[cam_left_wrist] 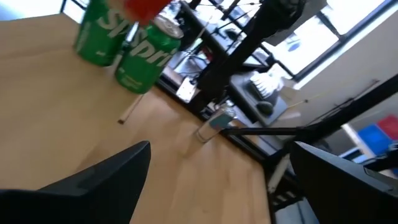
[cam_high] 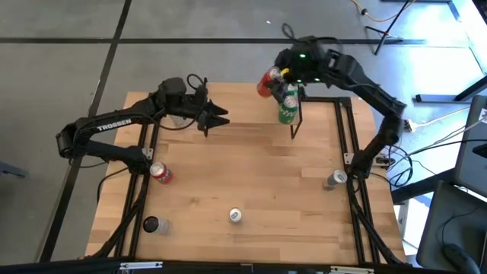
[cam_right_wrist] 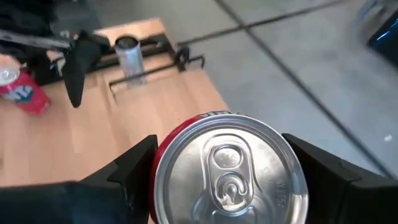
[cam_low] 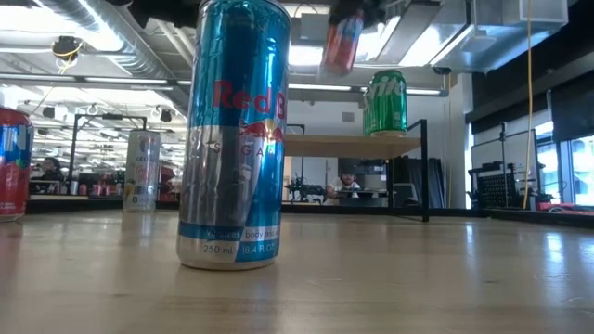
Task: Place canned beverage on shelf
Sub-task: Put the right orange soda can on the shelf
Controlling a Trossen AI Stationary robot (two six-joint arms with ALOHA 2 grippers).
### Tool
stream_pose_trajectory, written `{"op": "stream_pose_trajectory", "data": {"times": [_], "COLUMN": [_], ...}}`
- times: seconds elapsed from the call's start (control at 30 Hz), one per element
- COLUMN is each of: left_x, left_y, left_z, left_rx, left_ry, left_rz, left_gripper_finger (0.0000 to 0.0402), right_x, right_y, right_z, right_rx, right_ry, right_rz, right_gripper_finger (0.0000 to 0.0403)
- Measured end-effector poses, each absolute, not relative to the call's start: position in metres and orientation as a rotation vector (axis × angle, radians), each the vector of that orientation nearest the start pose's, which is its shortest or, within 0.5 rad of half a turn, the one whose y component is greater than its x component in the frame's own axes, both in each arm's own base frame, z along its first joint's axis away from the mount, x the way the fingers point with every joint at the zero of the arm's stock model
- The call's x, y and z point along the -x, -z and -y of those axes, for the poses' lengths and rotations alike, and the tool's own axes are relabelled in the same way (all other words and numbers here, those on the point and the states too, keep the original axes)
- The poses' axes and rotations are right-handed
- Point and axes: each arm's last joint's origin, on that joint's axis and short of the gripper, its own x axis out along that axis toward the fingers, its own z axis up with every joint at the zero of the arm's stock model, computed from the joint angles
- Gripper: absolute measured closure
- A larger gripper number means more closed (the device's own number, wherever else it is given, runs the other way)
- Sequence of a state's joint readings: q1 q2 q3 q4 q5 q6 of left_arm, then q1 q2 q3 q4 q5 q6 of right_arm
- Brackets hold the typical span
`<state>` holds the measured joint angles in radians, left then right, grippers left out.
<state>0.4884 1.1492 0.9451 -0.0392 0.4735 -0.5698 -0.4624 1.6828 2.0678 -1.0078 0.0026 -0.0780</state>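
My right gripper (cam_high: 272, 80) is shut on a red can (cam_low: 342, 42), held above the far end of the table, over the shelf (cam_low: 353, 145), a low rack with a light plank top and thin black legs. Two green Sprite cans (cam_left_wrist: 99, 31) (cam_left_wrist: 146, 56) stand on the shelf; one shows in the low view (cam_low: 383, 102) and from above (cam_high: 288, 109). My left gripper (cam_high: 221, 118) is open and empty over the far part of the table, just left of the middle, pointing toward the shelf; its fingers stand wide apart in its wrist view (cam_left_wrist: 217, 155). My right gripper pinches the red can by its two opposite sides, just below the top rim (cam_right_wrist: 186, 134), between its two fingers (cam_right_wrist: 134, 168). The fingers come from above, at the can's top end. The can hangs below them, tilted and clear of the shelf and table.
A red can (cam_high: 160, 173) stands at the table's left. A dark can (cam_high: 151, 224) stands near the front left, a Red Bull can (cam_low: 232, 139) at the front middle, and a silver can (cam_high: 335, 180) at the right rail. Black rails run along both sides of the table.
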Motion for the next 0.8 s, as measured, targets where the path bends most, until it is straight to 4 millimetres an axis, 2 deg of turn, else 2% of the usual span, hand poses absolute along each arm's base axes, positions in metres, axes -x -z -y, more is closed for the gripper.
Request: {"op": "stream_pose_trajectory", "data": {"times": [0.17,0.4,0.67,0.8], "left_x": [-0.233,-0.234,-0.234,-0.235], "left_y": [-0.33,-0.33,-0.33,-0.329], "left_z": [-0.104,-0.1,-0.101,-0.101], "left_rx": [0.676,0.675,0.676,0.676], "left_ry": [-0.086,-0.07,-0.071,-0.072], "left_rz": [-0.22,-0.225,-0.225,-0.225], "left_gripper_finger": [0.0022,0.0022,0.0022,0.0022], "right_x": [-0.317,-0.333,-0.341,-0.341], "right_y": [-0.421,-0.387,-0.37,-0.37], "right_z": [0.173,0.196,0.208,0.209], "right_rx": [-0.149,-0.173,-0.238,-0.249], "right_ry": [0.376,0.374,0.432,0.507], "right_rz": [-0.762,-0.881,-0.915,-0.915], "right_gripper_finger": [0.0131,0.0131,0.0131,0.0131]}}
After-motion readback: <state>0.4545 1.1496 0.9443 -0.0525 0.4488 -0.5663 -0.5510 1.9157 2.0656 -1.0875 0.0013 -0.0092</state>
